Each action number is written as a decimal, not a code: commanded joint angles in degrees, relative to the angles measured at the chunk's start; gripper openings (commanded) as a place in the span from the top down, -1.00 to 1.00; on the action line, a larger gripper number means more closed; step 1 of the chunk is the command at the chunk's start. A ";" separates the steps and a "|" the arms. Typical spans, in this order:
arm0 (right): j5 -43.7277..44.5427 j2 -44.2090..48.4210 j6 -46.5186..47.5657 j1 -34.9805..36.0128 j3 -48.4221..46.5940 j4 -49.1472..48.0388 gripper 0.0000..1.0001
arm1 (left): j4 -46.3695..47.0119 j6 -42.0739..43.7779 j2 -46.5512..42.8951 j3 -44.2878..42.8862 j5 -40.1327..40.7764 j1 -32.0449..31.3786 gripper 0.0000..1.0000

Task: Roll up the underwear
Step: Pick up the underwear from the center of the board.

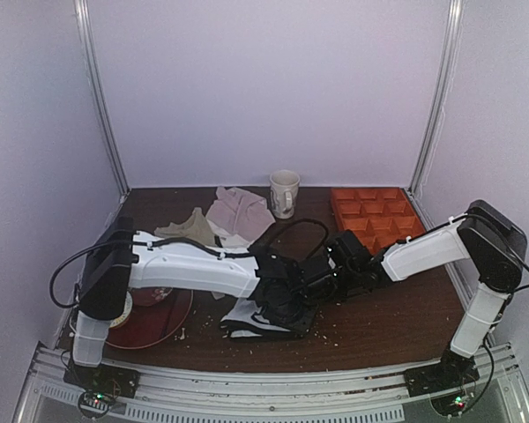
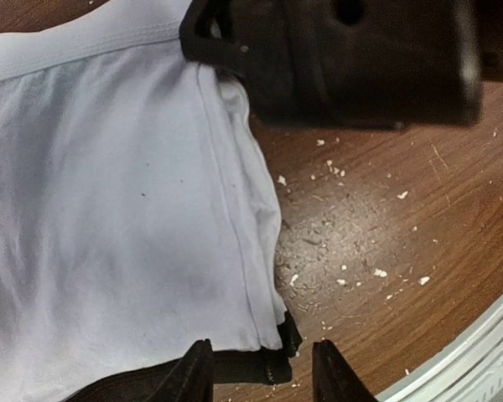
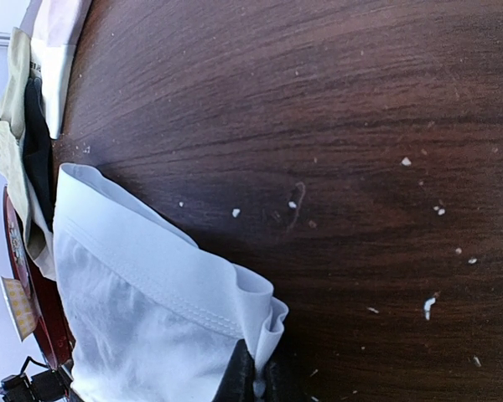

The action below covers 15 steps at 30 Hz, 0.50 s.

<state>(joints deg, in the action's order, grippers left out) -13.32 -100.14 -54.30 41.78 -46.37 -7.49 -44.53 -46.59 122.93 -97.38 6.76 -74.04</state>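
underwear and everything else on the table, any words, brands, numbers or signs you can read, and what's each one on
No text can be read in any view.
underwear: the waistband shows plain white here, with no lettering.
mug: any print is too small to tell.
red disc: the pale label is too blurred to read.

The underwear [image 1: 244, 319], white boxer briefs with a stitched white waistband and black hem trim, lies spread mostly flat and lightly rumpled at near centre of the brown table [image 1: 383, 328], one waistband corner raised in a fold.
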 commanded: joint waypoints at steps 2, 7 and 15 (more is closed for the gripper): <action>-0.03 -2.03 0.07 -0.25 0.97 3.06 1.00 | 1.29 -0.96 2.42 -2.19 1.06 -0.38 -0.06; 0.05 -2.42 0.15 -0.37 1.00 2.92 1.00 | 1.29 -1.14 3.46 -2.32 1.02 -0.75 -0.06; -0.05 -3.04 0.24 -0.57 0.71 2.59 1.00 | 1.21 -1.63 4.73 -3.41 0.41 -1.28 -0.05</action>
<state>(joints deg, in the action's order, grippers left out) -13.82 -100.64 -54.28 41.43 -46.37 -8.43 -44.31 -48.01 125.47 -99.04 7.88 -74.41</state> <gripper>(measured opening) 0.005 0.529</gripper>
